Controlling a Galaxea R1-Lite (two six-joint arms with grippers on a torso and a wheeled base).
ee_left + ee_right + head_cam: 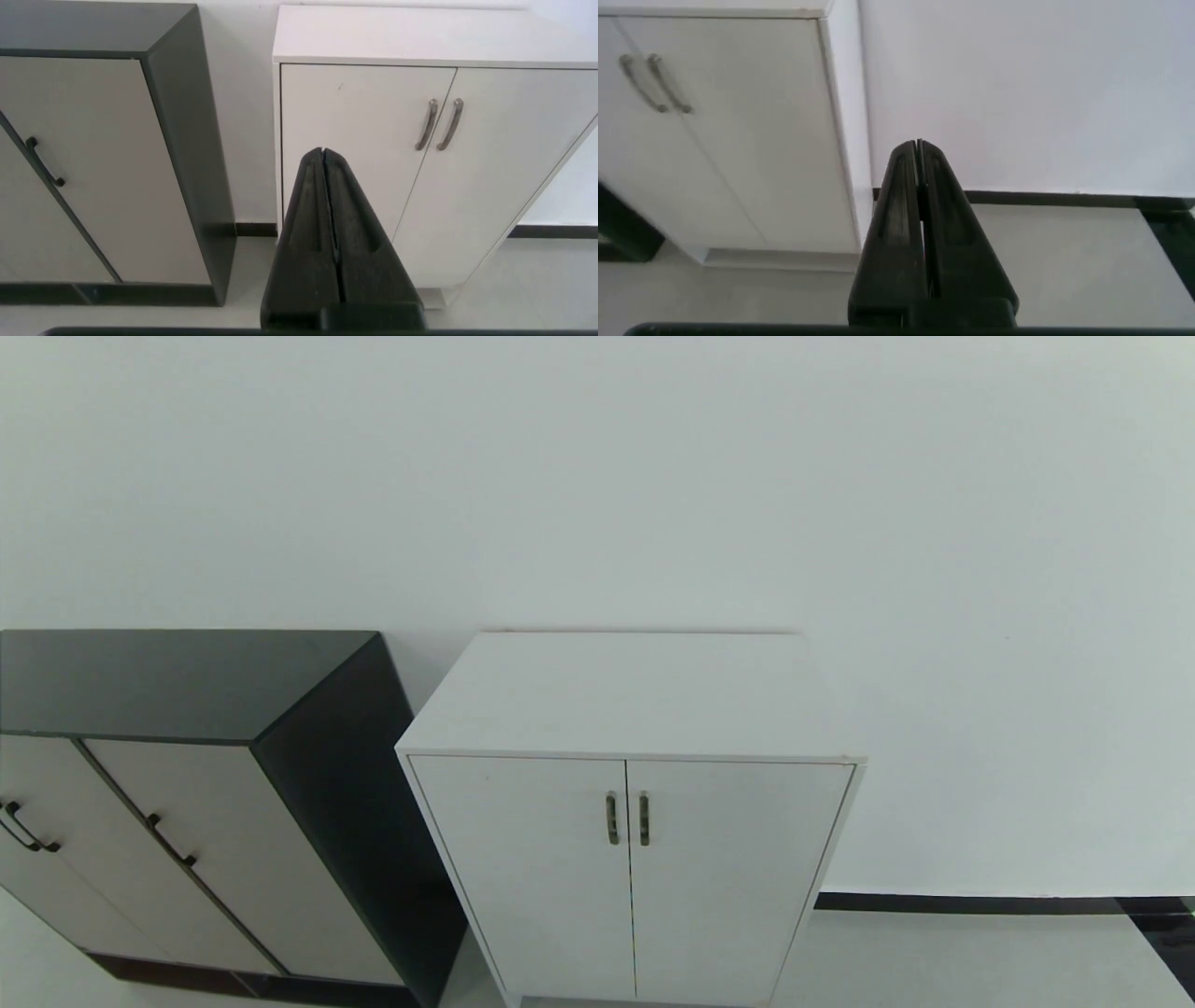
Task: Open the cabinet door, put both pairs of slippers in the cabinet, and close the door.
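A white cabinet (pixel 631 709) with two doors stands against the wall, both doors closed, with two metal handles (pixel 627 819) side by side at the middle. In the left wrist view my left gripper (pixel 323 159) is shut, empty, and held some way in front of the white cabinet's (pixel 439 140) left door. My right gripper (pixel 920 149) is shut with nothing in it, off the cabinet's (pixel 738 131) right side, facing the wall and floor.
A dark cabinet (pixel 187 784) with light doors and black handles stands close to the left of the white one. A black skirting strip (pixel 980 903) runs along the wall base at the right. Pale open floor (pixel 1083 271) lies right of the white cabinet.
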